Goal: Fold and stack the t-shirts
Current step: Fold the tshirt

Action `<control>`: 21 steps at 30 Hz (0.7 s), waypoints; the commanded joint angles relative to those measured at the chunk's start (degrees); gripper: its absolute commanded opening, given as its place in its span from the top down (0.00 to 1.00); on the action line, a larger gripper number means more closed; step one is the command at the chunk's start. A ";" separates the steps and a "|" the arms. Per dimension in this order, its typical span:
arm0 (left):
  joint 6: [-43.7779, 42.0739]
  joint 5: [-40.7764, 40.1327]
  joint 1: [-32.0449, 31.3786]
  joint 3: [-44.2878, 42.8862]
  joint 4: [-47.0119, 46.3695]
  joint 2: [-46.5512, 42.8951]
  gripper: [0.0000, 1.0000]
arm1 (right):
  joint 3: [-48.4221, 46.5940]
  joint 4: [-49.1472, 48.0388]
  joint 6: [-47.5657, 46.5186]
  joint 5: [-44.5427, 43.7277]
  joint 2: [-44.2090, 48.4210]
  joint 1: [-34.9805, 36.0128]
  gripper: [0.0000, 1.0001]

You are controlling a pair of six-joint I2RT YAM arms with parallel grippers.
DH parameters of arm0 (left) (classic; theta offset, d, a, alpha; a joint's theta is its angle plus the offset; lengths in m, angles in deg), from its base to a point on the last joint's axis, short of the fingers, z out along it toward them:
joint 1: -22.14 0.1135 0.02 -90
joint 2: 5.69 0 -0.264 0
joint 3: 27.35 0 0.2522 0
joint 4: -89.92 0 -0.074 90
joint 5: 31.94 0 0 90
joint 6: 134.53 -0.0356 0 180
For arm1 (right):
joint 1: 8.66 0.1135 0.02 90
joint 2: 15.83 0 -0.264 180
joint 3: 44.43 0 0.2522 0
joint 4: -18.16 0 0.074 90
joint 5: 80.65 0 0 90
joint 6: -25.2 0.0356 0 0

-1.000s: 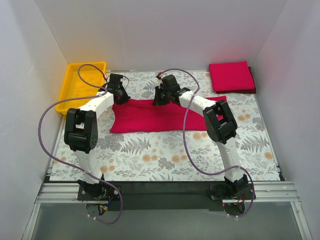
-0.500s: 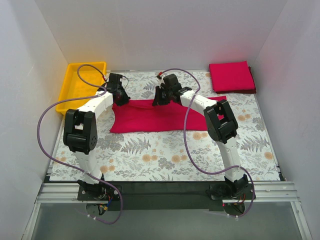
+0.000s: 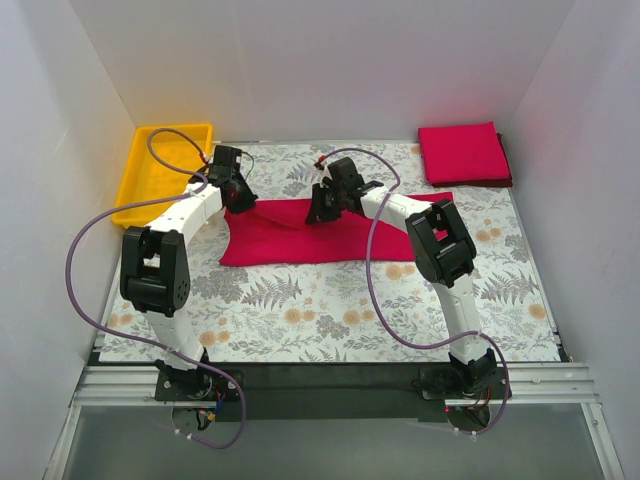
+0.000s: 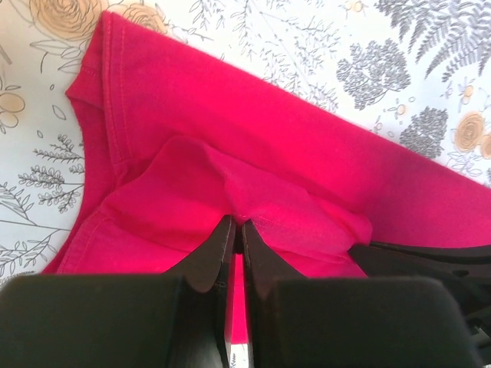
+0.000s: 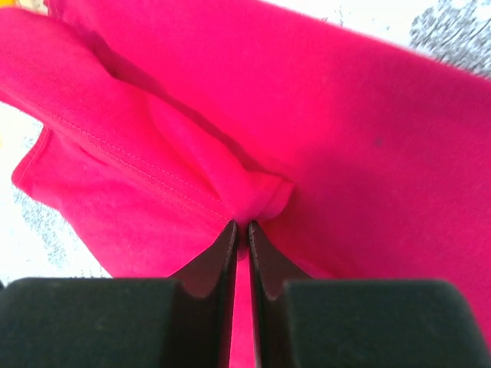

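T-shirt (image 3: 300, 240) fabric is pinched on both sides: left gripper (image 4: 236, 228) and right gripper (image 5: 244, 228) each clamp a raised fold, clear in the wrist views. Overhead alone shows it spread out centrally, folded shirts (image 3: 463, 152) at two o'clock, yellow tray (image 3: 160, 172) at ten.

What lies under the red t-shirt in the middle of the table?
The fern-printed table cover shows all around the t-shirt, so it probably continues below. Anything else beneath the cloth is hidden.
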 commanded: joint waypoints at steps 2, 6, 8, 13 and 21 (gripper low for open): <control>-0.51 -1.11 1.60 -0.74 1.84 0.23 1.00 | 1.50 -0.47 1.15 2.00 3.42 -0.43 0.85; -1.04 -0.94 2.13 -1.70 3.25 1.28 1.00 | 1.76 -0.38 2.03 2.70 3.94 -0.43 0.84; -1.13 -0.76 2.30 -2.41 3.86 1.29 1.00 | 1.94 -0.38 2.56 3.05 4.21 -0.43 0.85; -1.48 -0.59 2.74 -3.73 6.50 2.25 1.00 | 2.38 -0.47 3.35 3.93 5.08 -0.43 0.85; -1.48 -1.11 3.09 -2.41 7.29 5.33 1.00 | 3.34 -0.47 4.32 5.43 3.86 -0.34 0.85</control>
